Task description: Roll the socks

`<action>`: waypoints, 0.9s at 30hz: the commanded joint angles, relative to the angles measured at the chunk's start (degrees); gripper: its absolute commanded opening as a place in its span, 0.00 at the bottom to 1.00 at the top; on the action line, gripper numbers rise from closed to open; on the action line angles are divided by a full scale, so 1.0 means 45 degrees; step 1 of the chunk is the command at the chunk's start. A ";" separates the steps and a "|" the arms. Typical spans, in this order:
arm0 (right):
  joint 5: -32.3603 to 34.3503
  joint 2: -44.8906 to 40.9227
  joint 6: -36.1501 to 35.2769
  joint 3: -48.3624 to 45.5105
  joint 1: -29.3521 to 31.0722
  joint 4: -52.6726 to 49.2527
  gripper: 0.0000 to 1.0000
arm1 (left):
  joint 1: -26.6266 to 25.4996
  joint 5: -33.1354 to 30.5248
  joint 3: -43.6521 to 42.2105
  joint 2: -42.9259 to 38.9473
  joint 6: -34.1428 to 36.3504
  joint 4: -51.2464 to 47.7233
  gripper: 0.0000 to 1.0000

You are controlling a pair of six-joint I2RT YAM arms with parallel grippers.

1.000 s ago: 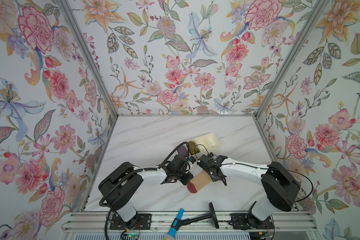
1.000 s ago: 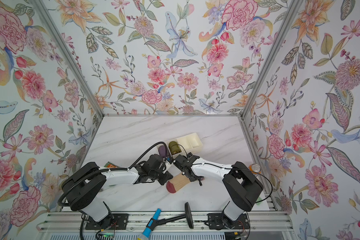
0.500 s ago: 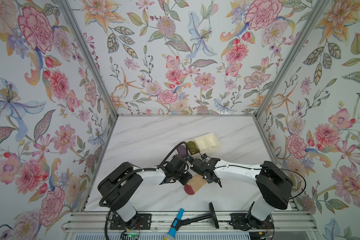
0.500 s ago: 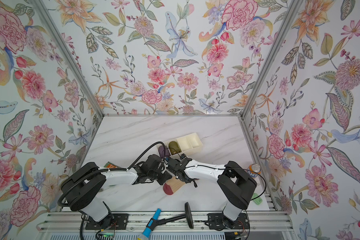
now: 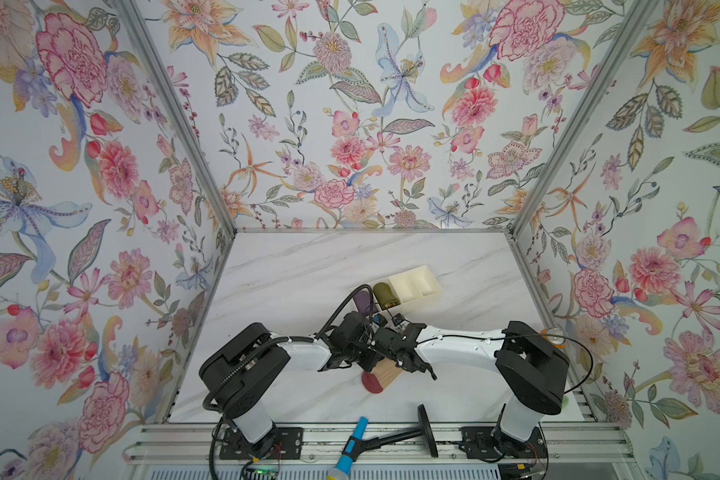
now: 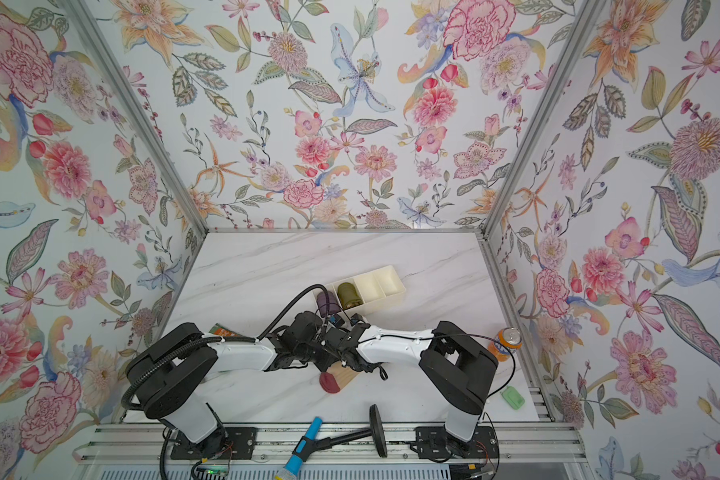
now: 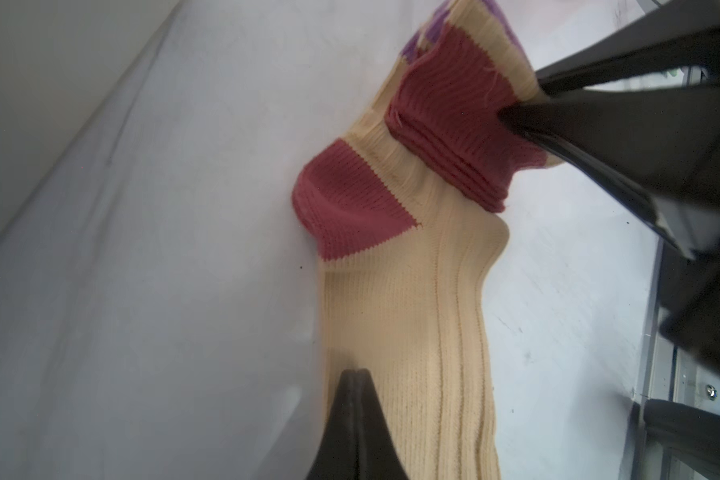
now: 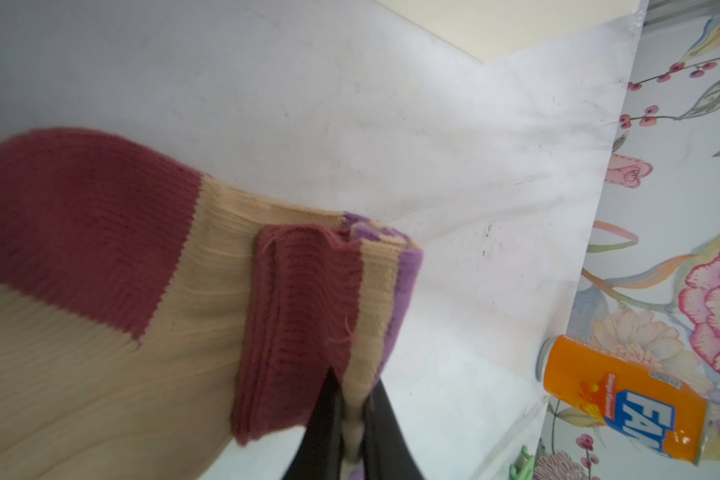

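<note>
Clamps the folded maroon cuff of the socks (image 8: 80,353) in the right gripper (image 8: 352,386). Rests the clenched left gripper (image 7: 354,374) at the tan foot's edge. Holds socks flat on the table (image 5: 308,270), near its front.

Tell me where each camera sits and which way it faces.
Top views: high overhead at the front, facing down at the table; both arms show.
Left wrist: on the left arm, facing along the shut left gripper over the socks.
Right wrist: on the right arm, facing past the right gripper, shut on the socks, toward an orange can.
Shared: all see the socks; a top view also shows the can.
</note>
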 commanded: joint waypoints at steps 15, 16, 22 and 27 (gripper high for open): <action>-0.0124 -0.0633 -0.0513 -0.0099 0.0694 0.0656 0.19 | 0.0119 0.0254 0.0021 0.0618 -0.0151 0.0097 0.01; -0.0279 -0.0830 -0.0656 -0.0225 0.0688 0.0875 0.18 | 0.0114 0.0244 0.0042 0.0633 -0.0147 0.0092 0.01; -0.0871 -0.1289 -0.1231 -0.0572 0.0710 0.1700 0.17 | 0.0114 0.0186 0.0071 0.0601 -0.0140 0.0061 0.01; -0.1150 -0.0985 -0.1404 -0.0578 0.0699 0.1853 0.17 | 0.0114 0.0166 0.0121 0.0599 -0.0122 -0.0006 0.01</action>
